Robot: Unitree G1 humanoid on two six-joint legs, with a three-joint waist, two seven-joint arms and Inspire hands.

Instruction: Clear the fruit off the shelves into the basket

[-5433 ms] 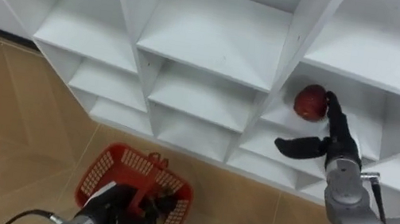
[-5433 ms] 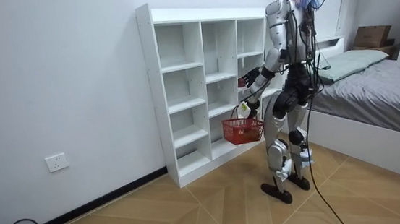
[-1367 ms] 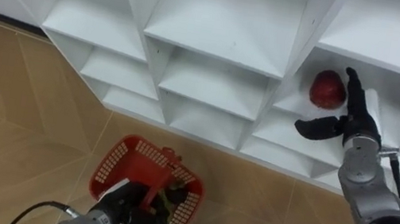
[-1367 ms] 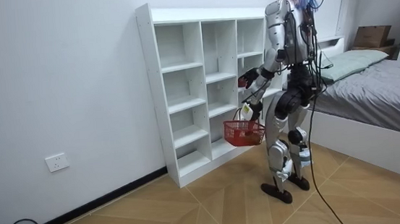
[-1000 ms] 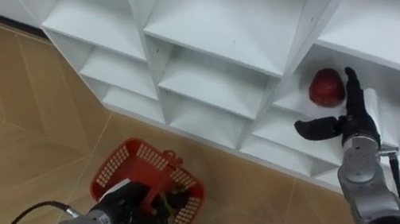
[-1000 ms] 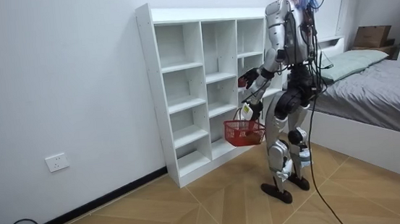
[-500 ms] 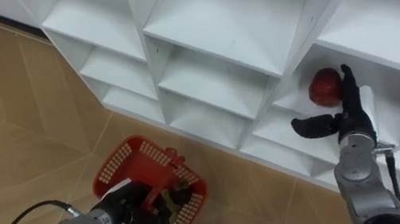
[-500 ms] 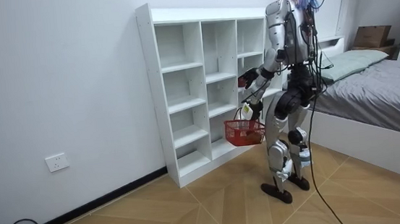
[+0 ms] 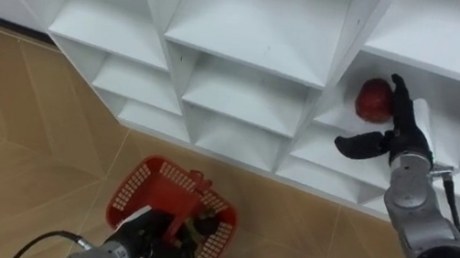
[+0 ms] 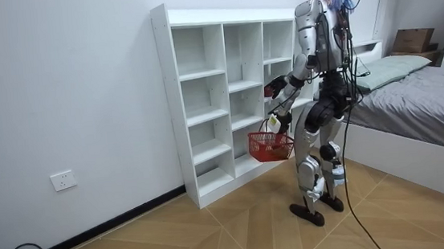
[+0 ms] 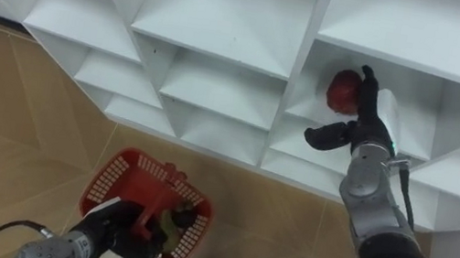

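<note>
Your right robot hand sits unclenched at 3 o'clock of the red fruit to grasp it; left robot hand grips the basket.

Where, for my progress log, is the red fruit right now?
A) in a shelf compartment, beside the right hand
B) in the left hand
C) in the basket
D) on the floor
A: the red fruit is up in a shelf compartment with the open right hand beside it, while the left hand holds the basket below.
</note>
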